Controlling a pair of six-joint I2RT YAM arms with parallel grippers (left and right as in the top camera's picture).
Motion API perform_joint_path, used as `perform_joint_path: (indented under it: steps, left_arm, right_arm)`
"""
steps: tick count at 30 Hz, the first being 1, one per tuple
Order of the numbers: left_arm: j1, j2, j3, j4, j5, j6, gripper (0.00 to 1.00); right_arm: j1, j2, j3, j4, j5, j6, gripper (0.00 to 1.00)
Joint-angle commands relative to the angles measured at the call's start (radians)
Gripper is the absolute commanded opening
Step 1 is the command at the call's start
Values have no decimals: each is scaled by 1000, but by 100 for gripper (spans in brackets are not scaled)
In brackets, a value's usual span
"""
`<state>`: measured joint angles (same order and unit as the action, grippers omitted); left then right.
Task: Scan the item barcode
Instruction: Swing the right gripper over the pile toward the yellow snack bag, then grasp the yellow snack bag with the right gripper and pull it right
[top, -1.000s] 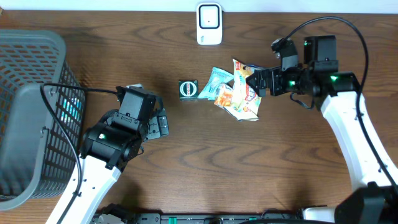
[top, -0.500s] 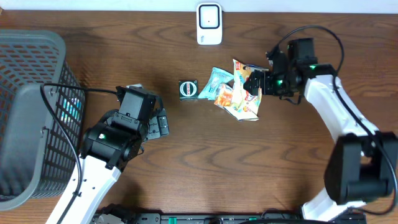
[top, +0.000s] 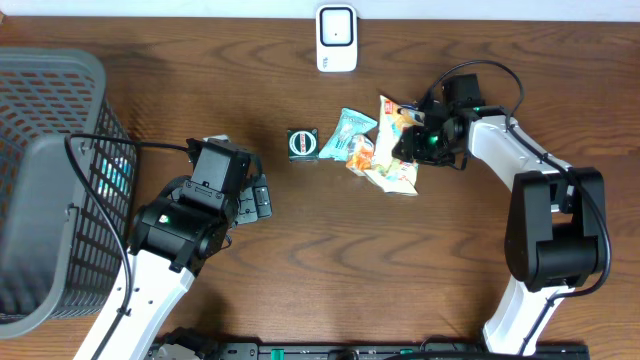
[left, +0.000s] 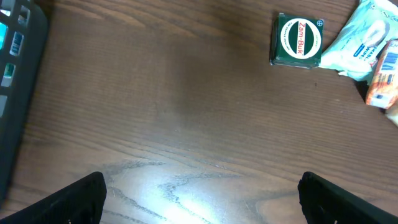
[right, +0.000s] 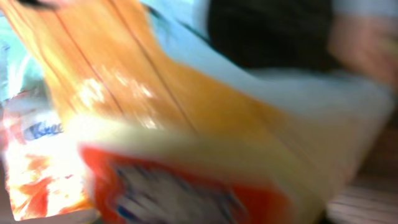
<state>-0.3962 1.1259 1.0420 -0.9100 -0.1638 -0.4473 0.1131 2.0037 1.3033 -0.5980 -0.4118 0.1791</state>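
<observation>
Spanning the whole view, a dark wood-grain counter (top: 330, 270) is bordered by a pale wall (top: 200, 8) at its far edge. A grey mesh basket (top: 50, 80) is set at the left end and a white scanner (top: 337, 38) at the far middle. The orange snack packet (top: 398, 150) lies mid-counter at the right pincer (top: 405, 135); whether it is gripped cannot be told. The left pincer (left: 202, 196) is held wide open.

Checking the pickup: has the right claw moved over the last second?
Yes: the right claw has lowered to the snack packets.
</observation>
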Motion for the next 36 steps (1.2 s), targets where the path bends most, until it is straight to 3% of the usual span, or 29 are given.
perform_joint_path:
  steps: [1,4,18,28,32,36]
  left_arm:
    - [3,4,4,-2,-16,2,98]
    - [3,4,4,-2,-17,2,98]
    - [3,4,4,-2,-16,2,98]
    - [3,4,4,-2,-16,2,98]
    - [3,4,4,-2,-17,2,98]
    - [3,4,4,-2,-17,2,98]
  right_arm:
    - [5,-2,17,-4,9,7,18]
    - [-3,-37,19,-19,10,-6,1]
    - [-59,-435,19,-158,274,-10,1]
    - [-37,-402,3,-277,493,125,2]
    - [-16,-352,3,-277,461,124,14]
    - [6,-301,3,-277,458,124,51]
